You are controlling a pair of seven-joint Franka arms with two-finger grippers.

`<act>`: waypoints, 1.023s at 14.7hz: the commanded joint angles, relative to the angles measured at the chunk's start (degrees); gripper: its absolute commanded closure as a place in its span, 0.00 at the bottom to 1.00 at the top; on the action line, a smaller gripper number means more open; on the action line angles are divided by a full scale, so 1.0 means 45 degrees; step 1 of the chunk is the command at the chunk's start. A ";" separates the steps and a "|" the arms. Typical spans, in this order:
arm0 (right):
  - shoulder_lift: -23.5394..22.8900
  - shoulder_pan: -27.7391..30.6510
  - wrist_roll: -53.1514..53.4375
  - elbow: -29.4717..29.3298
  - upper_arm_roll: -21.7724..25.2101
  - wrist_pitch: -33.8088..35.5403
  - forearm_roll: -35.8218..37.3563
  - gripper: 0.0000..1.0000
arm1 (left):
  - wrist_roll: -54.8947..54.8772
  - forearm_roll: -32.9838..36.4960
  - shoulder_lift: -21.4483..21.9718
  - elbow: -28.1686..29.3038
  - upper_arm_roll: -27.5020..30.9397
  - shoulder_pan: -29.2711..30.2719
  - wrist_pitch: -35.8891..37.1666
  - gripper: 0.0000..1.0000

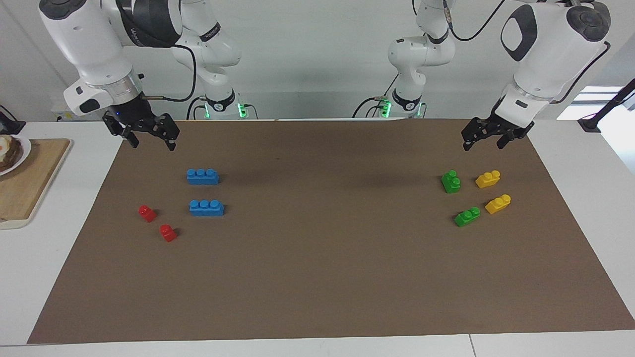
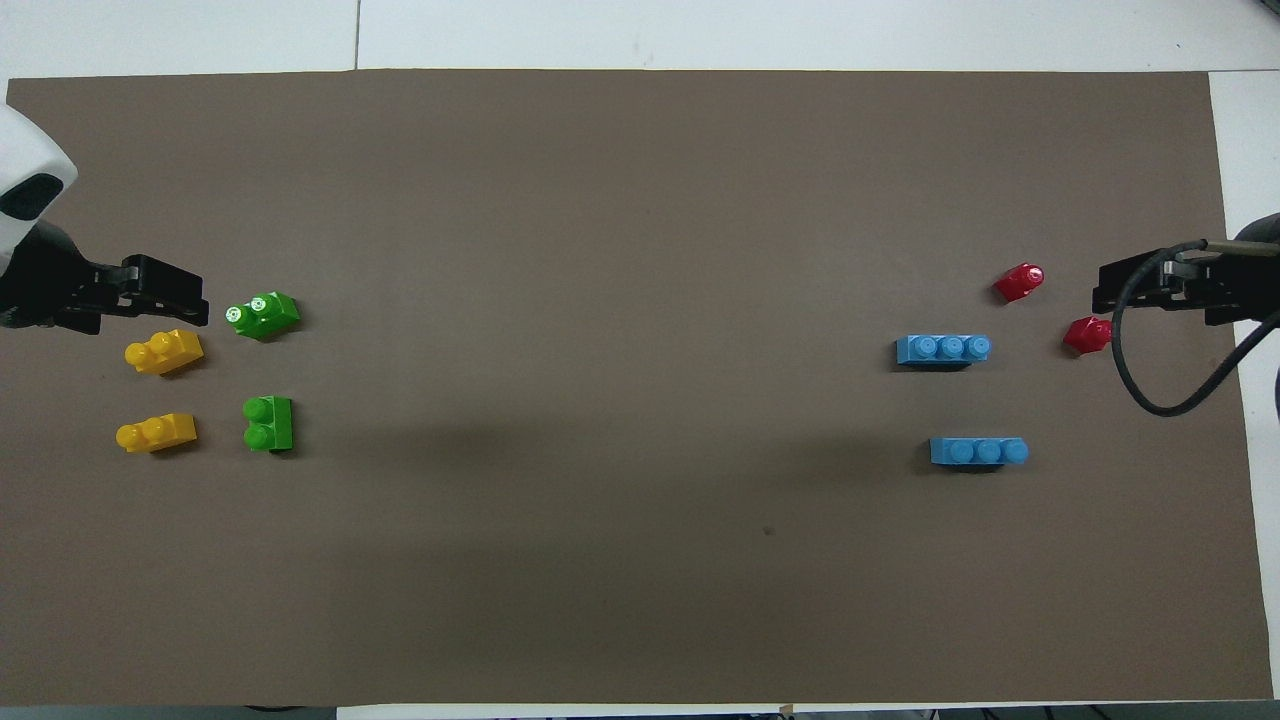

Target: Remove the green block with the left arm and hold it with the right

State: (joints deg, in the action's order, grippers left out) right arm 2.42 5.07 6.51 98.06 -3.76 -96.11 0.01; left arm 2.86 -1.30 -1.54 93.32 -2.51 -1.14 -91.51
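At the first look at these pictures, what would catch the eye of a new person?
Bright toy bricks lie in two groups on the brown mat. Two green blocks and two yellow bricks lie at the left arm's end; two blue bricks and two red bricks at the right arm's end. The left gripper and right gripper hang empty above, fingers open.

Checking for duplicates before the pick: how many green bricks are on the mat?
2, both toward the left arm's end: one green brick nearer the robots, the other green brick farther, each beside a yellow brick. None look hidden.

Two green blocks sit beside the yellow bricks, the left hand over the farther yellow one.
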 commanded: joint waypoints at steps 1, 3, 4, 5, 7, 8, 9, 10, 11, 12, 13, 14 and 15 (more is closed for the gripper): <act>0.0263 0.0066 -0.0138 0.0240 -0.0062 0.0146 0.0213 0.00 | 0.0204 0.0251 -0.0107 -0.0308 0.0187 -0.0196 0.0277 0.00; 0.0263 0.0066 -0.0138 0.0259 -0.0081 0.0127 0.0213 0.00 | 0.0204 0.0251 -0.0088 -0.0289 0.0187 -0.0196 0.0276 0.00; 0.0263 0.0066 -0.0157 0.0240 -0.0082 0.0127 0.0213 0.00 | 0.0204 0.0251 -0.0087 -0.0289 0.0207 -0.0196 0.0276 0.00; 0.0263 0.0046 -0.0138 0.0240 -0.0082 0.0127 0.0213 0.00 | 0.0223 0.0251 -0.0087 -0.0289 0.0207 -0.0196 0.0276 0.00; 0.0263 0.0027 -0.0118 0.0260 -0.0082 0.0127 0.0213 0.00 | 0.0262 0.0251 -0.0087 -0.0289 0.0207 -0.0196 0.0296 0.00; 0.0282 0.0007 -0.0099 0.0260 -0.0062 0.0127 0.0213 0.00 | 0.0262 0.0251 -0.0087 -0.0289 0.0207 -0.0196 0.0315 0.00; 0.0263 0.0007 -0.0118 0.0260 -0.0062 0.0107 0.0213 0.00 | 0.0262 0.0251 -0.0087 -0.0328 0.0226 -0.0196 0.0354 0.00; 0.0263 0.0007 -0.0118 0.0260 -0.0062 0.0126 0.0213 0.00 | 0.0243 0.0251 -0.0087 -0.0328 0.0246 -0.0196 0.0413 0.00; 0.0263 0.0007 -0.0118 0.0260 -0.0062 0.0107 0.0213 0.00 | 0.0243 0.0251 -0.0087 -0.0444 0.0246 -0.0196 0.0548 0.00; 0.0263 0.0007 -0.0118 0.0260 -0.0081 0.0107 0.0213 0.00 | 0.0243 0.0251 -0.0087 -0.0600 0.0226 -0.0196 0.0647 0.00; 0.0282 0.0007 -0.0118 0.0260 -0.0062 0.0107 0.0213 0.00 | 0.0243 0.0251 -0.0087 -0.0659 0.0226 -0.0196 0.0706 0.00; 0.0263 0.0007 -0.0118 0.0260 -0.0062 0.0107 0.0213 0.00 | 0.0243 0.0251 -0.0087 -0.0660 0.0226 -0.0196 0.0706 0.00; 0.0282 0.0007 -0.0118 0.0260 -0.0062 0.0107 0.0213 0.00 | 0.0243 0.0251 -0.0068 -0.0660 0.0226 -0.0196 0.0687 0.00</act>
State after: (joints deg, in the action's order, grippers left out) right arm 2.42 4.89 6.51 98.06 -3.83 -96.11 0.01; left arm 3.02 -1.27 -1.53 91.94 -2.16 -1.14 -90.12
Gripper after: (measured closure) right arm 0.000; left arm 0.000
